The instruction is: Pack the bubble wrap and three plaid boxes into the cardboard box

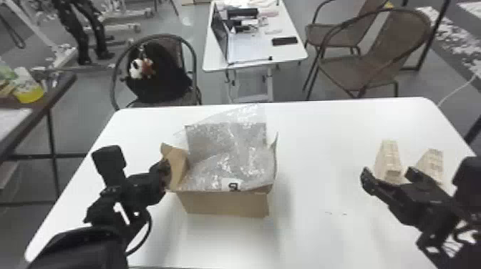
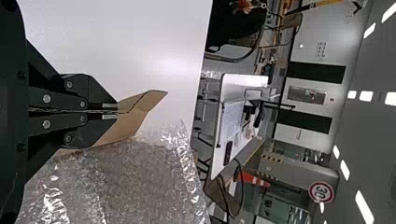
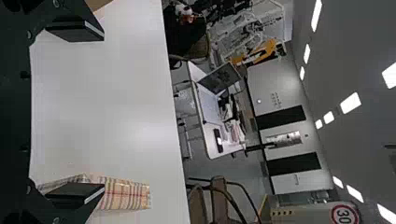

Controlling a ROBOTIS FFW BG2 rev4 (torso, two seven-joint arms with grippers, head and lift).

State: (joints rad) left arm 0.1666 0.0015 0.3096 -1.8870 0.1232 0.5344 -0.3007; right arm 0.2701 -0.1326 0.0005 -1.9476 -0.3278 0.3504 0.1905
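The open cardboard box (image 1: 225, 204) stands left of the table's middle, with clear bubble wrap (image 1: 232, 157) spread in and over its opening and rising past the back wall. At its left side my left gripper (image 1: 165, 172) holds the side flap (image 1: 178, 162); in the left wrist view the gripper (image 2: 112, 111) is closed on the flap (image 2: 135, 114), beside the bubble wrap (image 2: 135, 182). Two plaid boxes, one (image 1: 388, 161) and another (image 1: 431, 164), stand at the right. My right gripper (image 1: 388, 175) is just before them, open and empty. In the right wrist view, the gripper (image 3: 99, 112) has a plaid box (image 3: 126, 193) behind one finger.
The white table (image 1: 322, 143) carries these things. Beyond its far edge are a chair with a black bag (image 1: 161, 78), a small desk (image 1: 250, 60) with a laptop, and brown chairs. A dark side table (image 1: 61, 89) stands at the far left.
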